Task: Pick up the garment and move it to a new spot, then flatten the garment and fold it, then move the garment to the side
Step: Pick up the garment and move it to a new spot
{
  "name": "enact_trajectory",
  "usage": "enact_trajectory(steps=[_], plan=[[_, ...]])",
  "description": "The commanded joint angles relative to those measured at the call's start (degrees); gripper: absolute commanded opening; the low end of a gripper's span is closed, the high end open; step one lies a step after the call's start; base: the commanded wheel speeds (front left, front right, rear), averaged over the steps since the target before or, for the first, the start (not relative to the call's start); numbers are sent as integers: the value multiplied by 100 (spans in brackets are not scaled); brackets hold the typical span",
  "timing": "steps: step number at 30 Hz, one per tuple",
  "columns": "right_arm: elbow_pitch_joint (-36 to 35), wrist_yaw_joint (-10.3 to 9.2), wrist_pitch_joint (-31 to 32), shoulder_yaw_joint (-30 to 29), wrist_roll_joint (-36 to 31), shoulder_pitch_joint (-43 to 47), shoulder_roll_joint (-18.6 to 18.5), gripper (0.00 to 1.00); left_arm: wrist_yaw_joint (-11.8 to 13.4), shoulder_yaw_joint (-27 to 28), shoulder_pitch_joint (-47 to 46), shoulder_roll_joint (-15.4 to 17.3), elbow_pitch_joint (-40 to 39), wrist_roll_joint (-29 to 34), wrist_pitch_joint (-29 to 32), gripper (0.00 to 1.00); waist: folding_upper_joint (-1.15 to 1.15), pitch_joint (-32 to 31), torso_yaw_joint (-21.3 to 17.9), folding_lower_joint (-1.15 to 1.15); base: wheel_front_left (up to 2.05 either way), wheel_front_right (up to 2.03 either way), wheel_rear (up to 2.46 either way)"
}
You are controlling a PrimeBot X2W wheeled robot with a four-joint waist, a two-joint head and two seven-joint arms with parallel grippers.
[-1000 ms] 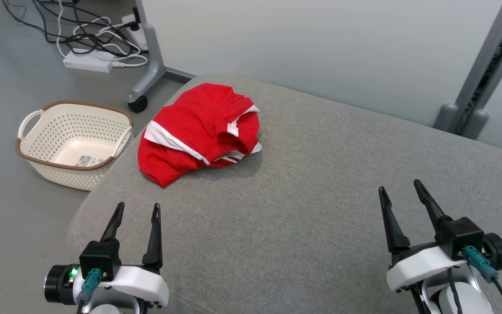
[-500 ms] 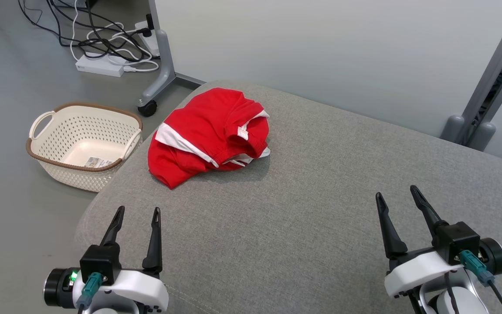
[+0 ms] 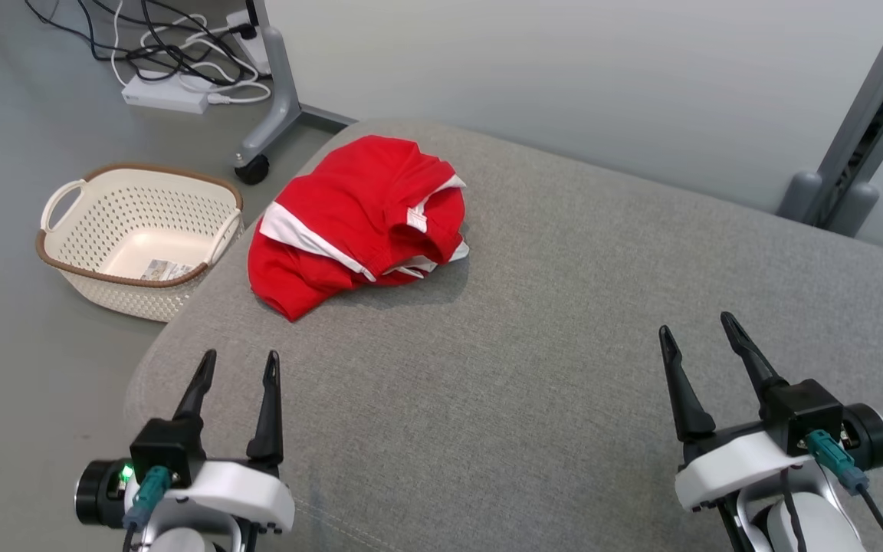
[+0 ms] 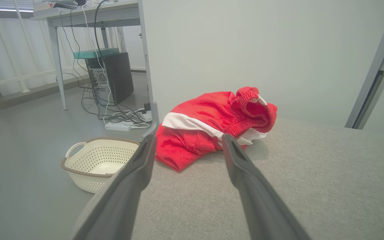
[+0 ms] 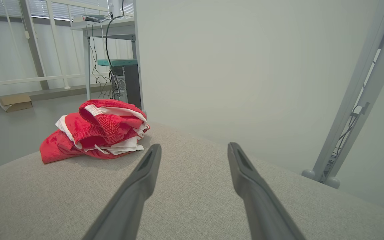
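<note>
While both claws hang over the near edge of the cushion (image 3: 503,368), jaws wide and holding nothing, the garment (image 3: 349,222) lies in a crumpled heap at the far left of it, well apart from both. Left claw (image 3: 241,356): near left corner. Right claw (image 3: 698,322): near right. Garment red with white bands, folded over itself, small white tag on top. Basket (image 3: 127,300), cream with brown rim, stands on the floor (image 3: 12,368) just left of the cushion. Cables (image 3: 173,65) on the floor farther off.
</note>
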Motion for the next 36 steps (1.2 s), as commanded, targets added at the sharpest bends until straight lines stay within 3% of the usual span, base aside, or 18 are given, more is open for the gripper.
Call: enact_trajectory(steps=[1, 6, 14, 21, 25, 31, 36], plan=[[-41, 9, -30, -9, -52, -66, -42, 100, -38, 28, -155, 24, -26, -26, -26, 100, 0, 121, -41, 0, 0, 0, 0], [-150, 9, -30, 4, -279, -345, -42, 100, -365, 212, -691, 94, 81, -252, -19, 100, 0, 645, -215, 0, 0, 0, 0], [-257, 9, -30, 149, -449, -726, -57, 100, -677, 597, -1900, 566, 574, -656, 62, 100, 0, 1262, -528, 0, 0, 0, 0], [-313, 9, -30, 365, -500, -1050, -92, 100, -819, 479, -3334, 1207, 1424, -1430, 1196, 100, 0, 1746, -901, 0, 0, 0, 0], [-330, 9, -30, 428, -493, -1180, -93, 100, -824, 142, -3932, 1555, 1965, -1893, 1795, 100, 0, 1945, -1126, 0, 0, 0, 0], [-376, 9, -30, 443, -516, -1314, -83, 100, -820, -368, -4627, 1891, 2738, -2636, 2719, 100, 0, 2161, -1373, 0, 0, 0, 0], [-405, 9, -30, 510, -541, -1408, -75, 100, -820, -767, -5038, 2110, 3219, -2865, 3027, 100, 0, 2318, -1518, 0, 0, 0, 0]])
